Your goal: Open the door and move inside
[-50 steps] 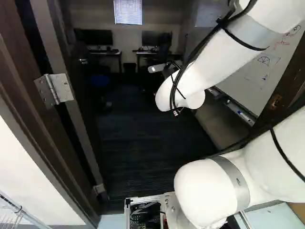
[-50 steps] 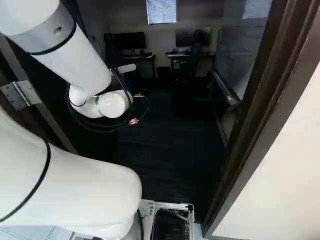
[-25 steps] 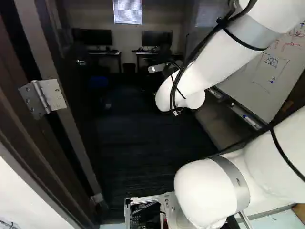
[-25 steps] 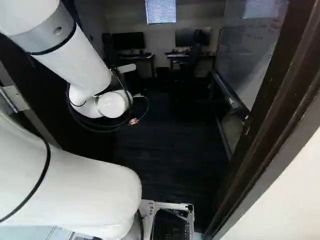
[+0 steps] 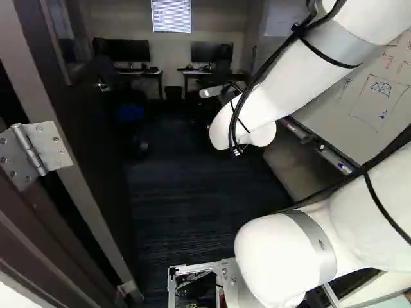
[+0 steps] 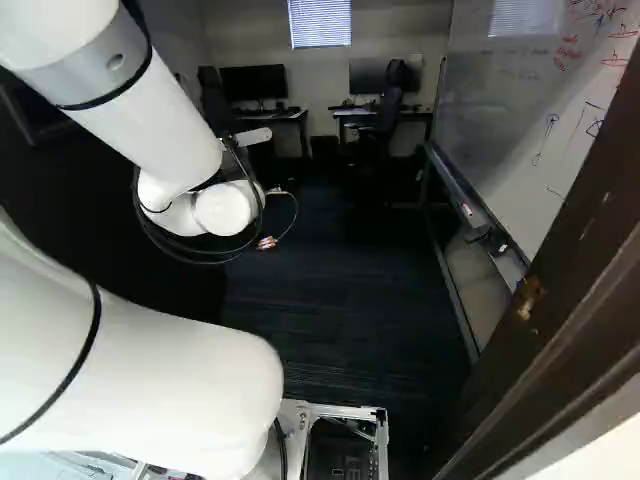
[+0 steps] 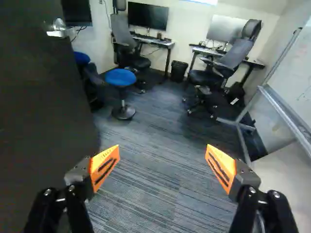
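The door point(image 7: 43, 107) stands open beside my pincer point(image 7: 163, 158), its silver handle point(image 7: 59, 31) farther ahead. I have the pincer released, orange pads point(image 7: 105, 167) spread wide, with striped carpet point(image 7: 155, 194) showing between them. On the pincer's other side from the door I see a whiteboard point(image 7: 299, 80). Ahead of the pincer is a blue-topped stool point(image 7: 120, 77); beyond it, two office chairs point(image 7: 125, 41) are by tabletops point(image 7: 160, 42) carrying monitors point(image 7: 148, 15), a black bin point(image 7: 179, 71) between those tabletops. Behind the pincer, nearer my base, a metal hinge point(image 5: 48, 149) joins the door to its frame point(image 5: 48, 224).
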Tool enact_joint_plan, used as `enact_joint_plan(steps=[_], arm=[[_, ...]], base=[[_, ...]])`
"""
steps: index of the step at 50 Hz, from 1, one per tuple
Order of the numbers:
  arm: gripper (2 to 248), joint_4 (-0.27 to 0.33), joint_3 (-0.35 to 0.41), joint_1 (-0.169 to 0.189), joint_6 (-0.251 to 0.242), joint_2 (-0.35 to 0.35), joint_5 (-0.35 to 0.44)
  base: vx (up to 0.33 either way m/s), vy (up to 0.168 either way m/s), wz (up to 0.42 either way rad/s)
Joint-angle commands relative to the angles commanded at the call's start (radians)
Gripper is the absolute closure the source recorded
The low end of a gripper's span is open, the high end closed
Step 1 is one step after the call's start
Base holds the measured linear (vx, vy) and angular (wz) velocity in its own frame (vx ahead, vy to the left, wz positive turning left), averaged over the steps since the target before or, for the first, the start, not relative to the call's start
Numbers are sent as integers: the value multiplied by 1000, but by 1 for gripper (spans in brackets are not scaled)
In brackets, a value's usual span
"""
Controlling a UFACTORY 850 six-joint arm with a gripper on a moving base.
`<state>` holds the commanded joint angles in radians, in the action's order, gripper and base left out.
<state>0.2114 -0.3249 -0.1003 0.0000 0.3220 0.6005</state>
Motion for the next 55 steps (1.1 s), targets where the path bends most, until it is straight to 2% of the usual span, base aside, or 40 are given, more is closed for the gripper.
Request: enact_joint_plan(steps=[28,55], arm=[[3,0,0,0,0,0,0],[3,0,0,0,0,0,0]], base=[[111,-37,0],[192,-42,-9]])
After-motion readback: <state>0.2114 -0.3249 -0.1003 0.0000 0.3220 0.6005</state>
